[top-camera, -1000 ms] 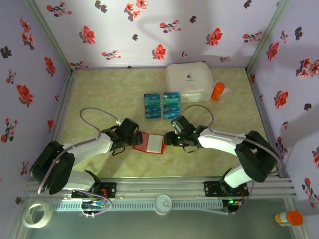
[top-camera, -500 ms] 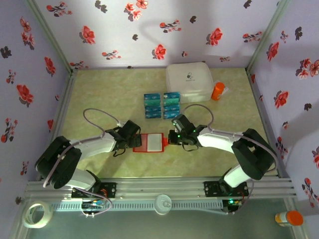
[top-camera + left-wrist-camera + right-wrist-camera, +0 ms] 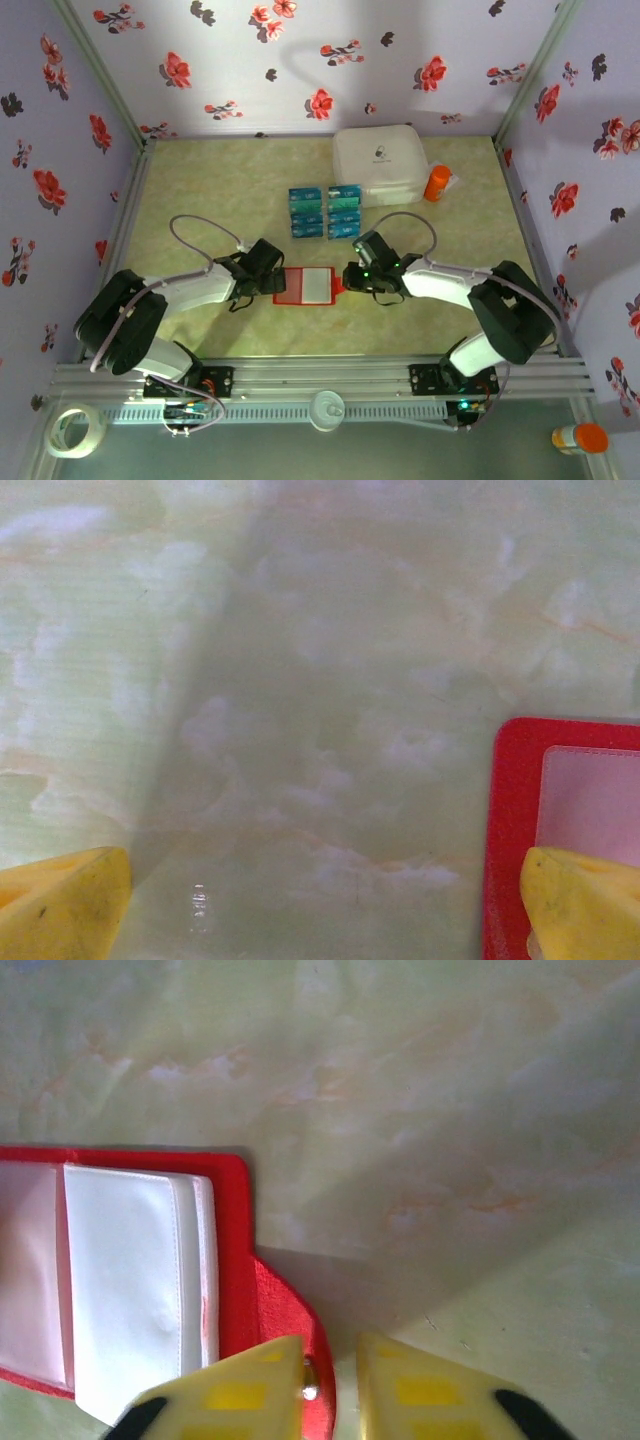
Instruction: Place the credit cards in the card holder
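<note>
The card holder (image 3: 310,287) lies open and flat, red with pale clear pockets, between my two grippers. My left gripper (image 3: 277,284) stands wide open at its left edge. In the left wrist view one yellow finger (image 3: 580,905) rests over the holder's red border (image 3: 510,830), the other finger (image 3: 60,910) over bare table. My right gripper (image 3: 346,281) is at the holder's right edge, its jaws slightly apart. The red snap tab (image 3: 300,1330) sits in the narrow gap of the right gripper (image 3: 330,1360), against one finger, with table showing beside the other. The credit cards (image 3: 325,212), blue and teal, lie in rows behind.
A big white rounded case (image 3: 380,165) stands at the back with an orange bottle (image 3: 437,183) to its right. Floral walls close in the table on three sides. A tape roll (image 3: 75,430) and another orange-capped bottle (image 3: 580,438) lie outside the near rail.
The card holder has gone from tilted to level and slid slightly right. My right gripper has drawn back to the right with the tab. The left gripper followed a little, staying open.
</note>
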